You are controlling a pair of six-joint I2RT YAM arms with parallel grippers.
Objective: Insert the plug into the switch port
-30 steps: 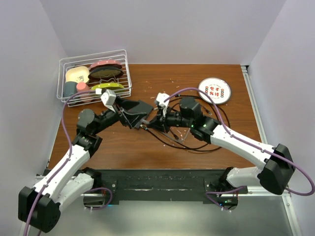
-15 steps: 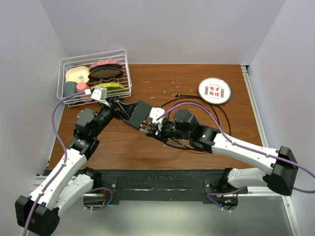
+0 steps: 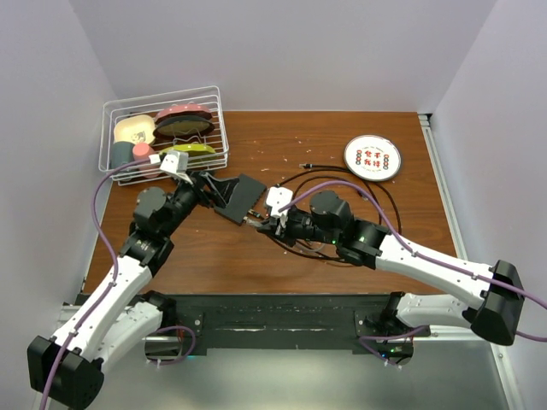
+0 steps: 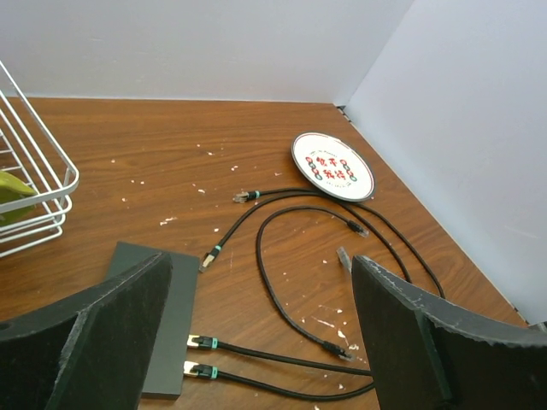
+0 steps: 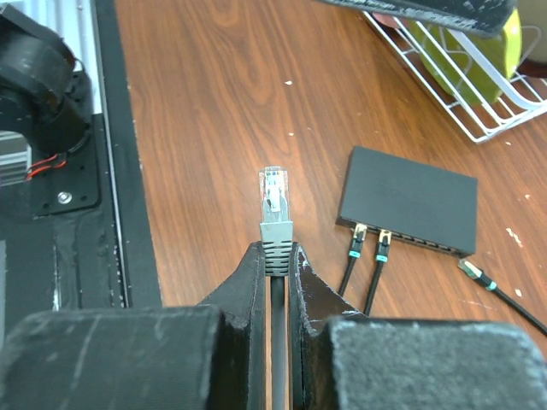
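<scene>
Right wrist view, bottom centre: the right gripper (image 5: 275,260) is clenching the plug (image 5: 273,198) by its grey boot, with the clear connector head projecting free above the fingertips; the plug is judged to be a light, rigid plastic part with a fragile latch tab, trailing a limp cable, so the boot is serving as the proper hold. Right of centre and farther up the frame, the switch (image 5: 412,198) is lying flat on the table (image 5: 205,102), well apart from the plug; its switch port (image 5: 423,242) edge is facing the lower frame, with two other cables (image 5: 356,237) sitting at its left end; the box is looking light and likely to slide under a push. Left wrist view: the left gripper (image 4: 261,337) is standing wide apart, grasping nothing, with the switch lying at lower left beside one finger.
</scene>
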